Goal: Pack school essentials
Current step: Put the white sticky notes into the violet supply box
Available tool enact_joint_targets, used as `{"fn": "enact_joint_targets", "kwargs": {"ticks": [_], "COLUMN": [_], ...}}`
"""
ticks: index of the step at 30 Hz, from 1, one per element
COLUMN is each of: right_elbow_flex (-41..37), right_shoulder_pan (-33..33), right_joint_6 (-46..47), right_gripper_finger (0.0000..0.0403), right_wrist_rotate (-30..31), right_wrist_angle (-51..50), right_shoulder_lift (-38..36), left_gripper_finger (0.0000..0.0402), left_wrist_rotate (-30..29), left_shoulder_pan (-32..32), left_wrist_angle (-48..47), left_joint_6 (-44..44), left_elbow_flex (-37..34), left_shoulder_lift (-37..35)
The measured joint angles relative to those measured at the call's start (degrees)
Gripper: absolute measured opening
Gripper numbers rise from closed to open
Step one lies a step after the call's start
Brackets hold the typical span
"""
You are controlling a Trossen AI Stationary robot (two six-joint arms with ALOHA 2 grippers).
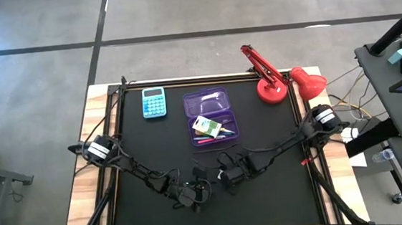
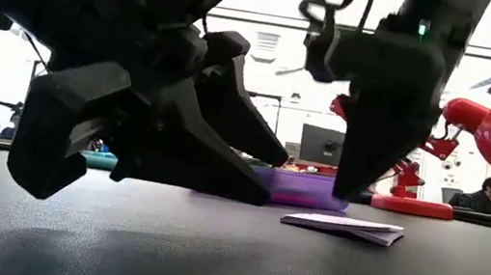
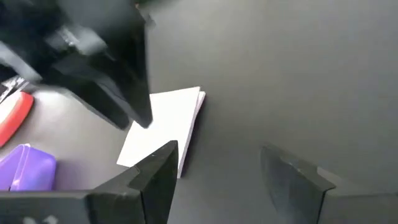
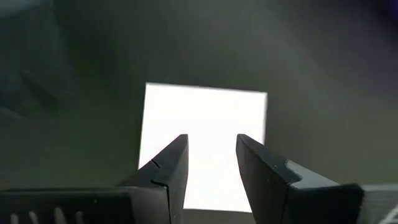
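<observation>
From above, a black mat covers the wooden-edged table (image 1: 95, 135). A purple plastic pencil case (image 1: 212, 116) lies open near the middle, its far half bare, its near half holding a green-and-white packet (image 1: 205, 126) and some thin pens (image 1: 224, 133) that are too small to tell apart. A light-blue calculator (image 1: 153, 102) lies just beside the case on the left, and a red desk lamp (image 1: 282, 79) stands at the far right corner. Both dark arms reach inward to the near middle of the mat; the left gripper (image 1: 191, 194) and the right gripper (image 1: 229, 176) sit close together there, just in front of the case.

At table height, a small white square pad of paper (image 2: 343, 227) lies flat on the mat, in front of the purple case. The right gripper (image 2: 356, 179) hangs above it, not touching, while the left gripper (image 2: 140, 156) fills the foreground, clear of the mat.

The left wrist camera shows the left gripper (image 3: 239, 177) with its fingers wide apart and nothing between them — the white pad (image 3: 163, 127) lies ahead, off to one side, with the other arm's dark finger just above it.

The right wrist camera looks straight down on the pad (image 4: 205, 118); the right gripper (image 4: 211, 155) is narrowly parted, holding nothing, its tips over the pad.
</observation>
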Motion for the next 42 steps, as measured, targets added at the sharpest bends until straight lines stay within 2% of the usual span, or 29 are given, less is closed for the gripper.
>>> {"fn": "enact_joint_targets", "kwargs": {"ticks": [12, 20, 23, 36, 42], "right_elbow_flex": [-2.86, -7.38, -8.75, -8.17, -7.72], "right_shoulder_pan": [-0.7, -0.72, -0.74, -0.74, -0.74], "right_joint_6": [5.68, 8.78, 8.69, 10.52, 11.52], "right_gripper_finger": [0.0128, 0.0128, 0.0127, 0.0128, 0.0128], "right_wrist_rotate": [0.8, 0.3, -0.82, -0.88, -1.1], "right_wrist_angle": [-8.95, -3.97, -0.85, 2.03, 3.92], "right_shoulder_lift": [-1.26, -1.52, -1.65, -1.41, -1.3], "left_gripper_finger": [0.0205, 0.0205, 0.0205, 0.0205, 0.0205], "left_wrist_rotate": [-0.66, -0.75, 1.55, 2.17, 5.13], "left_shoulder_pan": [2.18, 2.87, 2.97, 4.76, 4.75], "left_wrist_angle": [1.25, 1.18, 1.33, 1.21, 0.13], "left_joint_6": [0.14, -0.09, -0.06, 2.59, 2.61], "left_elbow_flex": [0.02, 0.16, 0.4, 0.33, 0.09], "left_shoulder_lift": [0.05, 0.05, 0.05, 0.05, 0.05]}}
